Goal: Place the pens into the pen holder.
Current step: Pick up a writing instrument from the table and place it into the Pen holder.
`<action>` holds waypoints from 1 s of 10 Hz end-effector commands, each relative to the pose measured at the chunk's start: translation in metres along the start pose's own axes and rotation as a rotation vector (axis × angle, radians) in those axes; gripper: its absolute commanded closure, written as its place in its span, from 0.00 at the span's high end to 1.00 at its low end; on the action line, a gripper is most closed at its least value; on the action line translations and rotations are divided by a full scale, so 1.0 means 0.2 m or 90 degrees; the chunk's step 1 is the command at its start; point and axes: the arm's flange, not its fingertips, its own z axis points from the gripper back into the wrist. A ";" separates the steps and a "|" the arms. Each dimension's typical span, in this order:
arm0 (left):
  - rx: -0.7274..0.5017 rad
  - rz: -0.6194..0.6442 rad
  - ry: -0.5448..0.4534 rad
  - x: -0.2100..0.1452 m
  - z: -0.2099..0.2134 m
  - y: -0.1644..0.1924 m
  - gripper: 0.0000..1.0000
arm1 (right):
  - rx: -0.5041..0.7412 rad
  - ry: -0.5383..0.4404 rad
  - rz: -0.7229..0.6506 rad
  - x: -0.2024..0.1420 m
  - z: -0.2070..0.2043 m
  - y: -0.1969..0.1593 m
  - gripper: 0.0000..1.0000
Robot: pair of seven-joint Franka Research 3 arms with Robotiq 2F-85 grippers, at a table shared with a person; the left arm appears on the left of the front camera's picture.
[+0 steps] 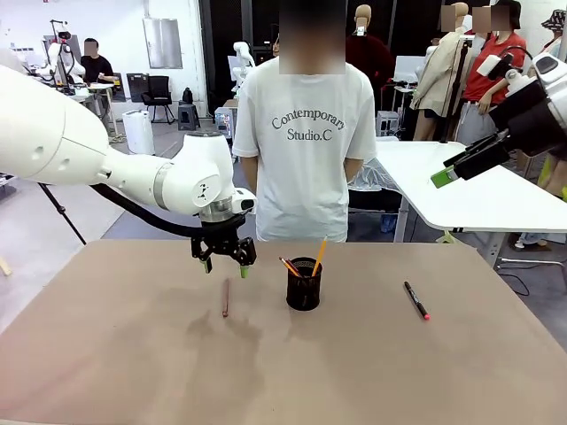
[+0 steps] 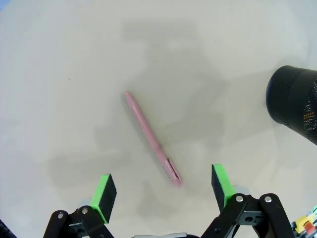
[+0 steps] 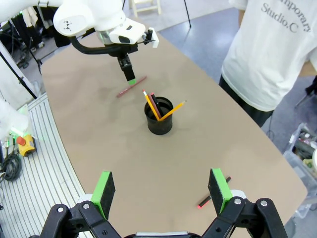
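Observation:
A reddish-brown pen (image 1: 225,297) (image 2: 151,139) (image 3: 131,86) lies flat on the brown table, left of the black mesh pen holder (image 1: 304,285) (image 2: 294,106) (image 3: 159,119). My left gripper (image 1: 224,264) (image 2: 163,191) hovers open just above the pen's far end, fingers on either side, touching nothing. The holder stands upright with yellow pencils (image 1: 318,258) (image 3: 151,105) and a dark one in it. A black marker with a red end (image 1: 416,300) (image 3: 204,202) lies to the holder's right. My right gripper (image 1: 461,166) (image 3: 162,186) is open and empty, raised high over the right side.
A person in a white T-shirt (image 1: 306,150) stands at the table's far edge, hands out of sight. A white table (image 1: 478,190) stands behind on the right. Bare tabletop (image 1: 283,372) lies in front of the holder.

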 end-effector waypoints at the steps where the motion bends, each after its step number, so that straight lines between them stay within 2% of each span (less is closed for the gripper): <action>1: 0.003 0.018 0.012 0.03 -0.07 0.02 1.00 | 0.004 -0.006 -0.001 0.00 0.00 0.00 1.00; 10: 0.042 0.118 0.020 0.14 -0.29 0.05 1.00 | 0.004 -0.006 -0.001 0.00 0.00 0.00 1.00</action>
